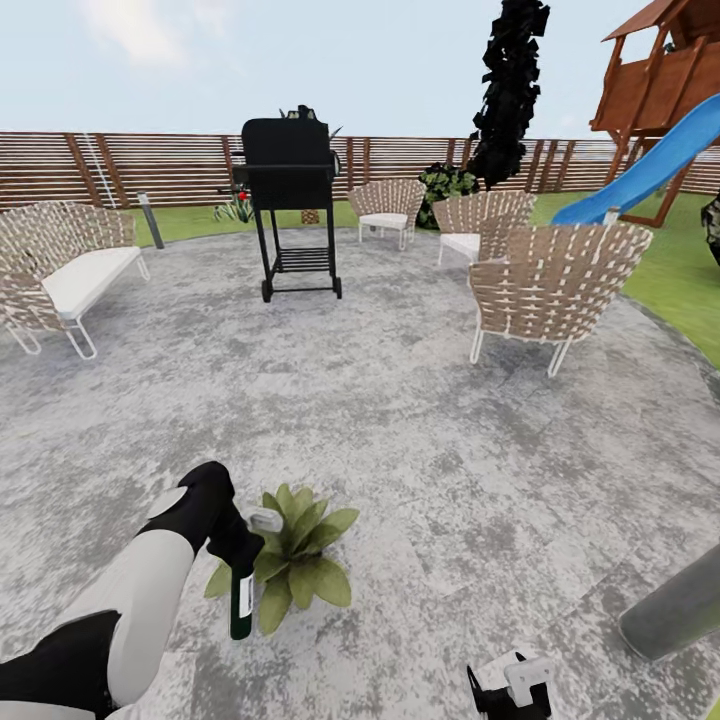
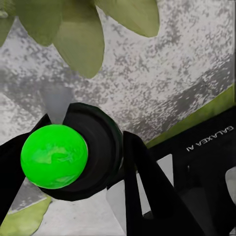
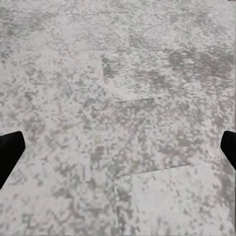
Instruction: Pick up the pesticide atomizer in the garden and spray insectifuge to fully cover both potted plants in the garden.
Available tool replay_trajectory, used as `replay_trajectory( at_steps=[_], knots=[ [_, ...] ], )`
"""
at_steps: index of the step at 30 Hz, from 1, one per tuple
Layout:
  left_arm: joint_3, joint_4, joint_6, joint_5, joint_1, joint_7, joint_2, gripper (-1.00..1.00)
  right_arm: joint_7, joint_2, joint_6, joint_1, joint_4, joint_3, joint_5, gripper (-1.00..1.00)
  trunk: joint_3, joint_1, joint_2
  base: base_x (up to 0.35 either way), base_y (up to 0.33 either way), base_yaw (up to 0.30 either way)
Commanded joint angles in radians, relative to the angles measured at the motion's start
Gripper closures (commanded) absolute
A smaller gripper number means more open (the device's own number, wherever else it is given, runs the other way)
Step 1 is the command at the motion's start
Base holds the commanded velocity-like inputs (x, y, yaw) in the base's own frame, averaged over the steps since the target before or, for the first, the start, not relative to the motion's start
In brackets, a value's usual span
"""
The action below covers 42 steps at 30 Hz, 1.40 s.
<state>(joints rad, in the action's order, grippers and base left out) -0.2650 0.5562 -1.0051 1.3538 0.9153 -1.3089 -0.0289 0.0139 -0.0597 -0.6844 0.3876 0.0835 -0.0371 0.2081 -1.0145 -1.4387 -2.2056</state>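
One potted plant (image 1: 297, 556), a low rosette of pointed green leaves, sits on the stone patio (image 1: 400, 400) close in front of me; its pot is hidden under the leaves. My left gripper (image 1: 238, 556) is shut on the pesticide atomizer (image 1: 241, 603), right at the plant's left edge. The atomizer's green and white stem hangs down below the fingers. In the left wrist view the atomizer (image 2: 55, 156) appears as a bright green ball in a dark round body, with leaves (image 2: 78, 44) just beyond. My right gripper (image 1: 510, 692) is low and open over bare stone (image 3: 118, 123). The second potted plant is out of view.
A black grill (image 1: 290, 200) stands mid-patio. Woven chairs (image 1: 555, 280) sit to the right and a woven sofa (image 1: 60, 270) to the left. A slatted fence (image 1: 150, 165), a blue slide (image 1: 650, 170) and a grey post (image 1: 680, 610) ring the area. A spiky plant (image 1: 237, 208) grows by the fence.
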Motion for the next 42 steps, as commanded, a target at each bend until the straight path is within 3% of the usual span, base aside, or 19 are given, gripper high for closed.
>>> replay_trajectory(
  at_steps=[1, 25, 27, 30, 36, 42],
  knots=[
    [-0.008, -0.006, -0.009, 0.011, 0.001, -0.009, -0.002, 1.00, 0.001, 0.000, -0.003, 0.001, -0.001, -0.004, 0.005, -1.00, -0.001, 0.000, 0.000, 0.225, -0.145, 0.001],
    [-0.004, -0.055, -0.008, 0.014, 0.000, -0.008, 0.010, 1.00, -0.002, -0.002, -0.002, 0.001, -0.001, -0.005, 0.007, -1.00, -0.001, 0.000, 0.000, 0.110, -0.019, 0.000],
    [-0.005, -0.055, -0.008, 0.028, 0.000, -0.008, 0.012, 1.00, -0.002, -0.002, -0.002, 0.001, -0.001, -0.004, 0.007, -1.00, -0.001, 0.000, 0.000, 0.009, 0.000, 0.000],
    [-0.006, -0.055, -0.006, 0.081, -0.004, -0.009, 0.025, 1.00, -0.002, -0.002, -0.001, 0.001, -0.001, -0.004, 0.007, -1.00, -0.001, 0.000, 0.000, 0.001, 0.000, 0.000],
    [-0.008, -0.055, 0.000, 0.095, -0.005, -0.052, 0.051, 1.00, -0.002, -0.002, -0.001, 0.001, -0.001, -0.004, 0.007, -1.00, -0.001, 0.000, 0.000, 0.006, 0.000, 0.000],
    [-0.009, -0.055, -0.002, 0.096, 0.006, -0.062, 0.040, 1.00, -0.002, -0.002, -0.001, 0.001, -0.001, -0.004, 0.007, -1.00, -0.001, 0.000, 0.000, 0.219, 0.032, 0.000]
  ],
)
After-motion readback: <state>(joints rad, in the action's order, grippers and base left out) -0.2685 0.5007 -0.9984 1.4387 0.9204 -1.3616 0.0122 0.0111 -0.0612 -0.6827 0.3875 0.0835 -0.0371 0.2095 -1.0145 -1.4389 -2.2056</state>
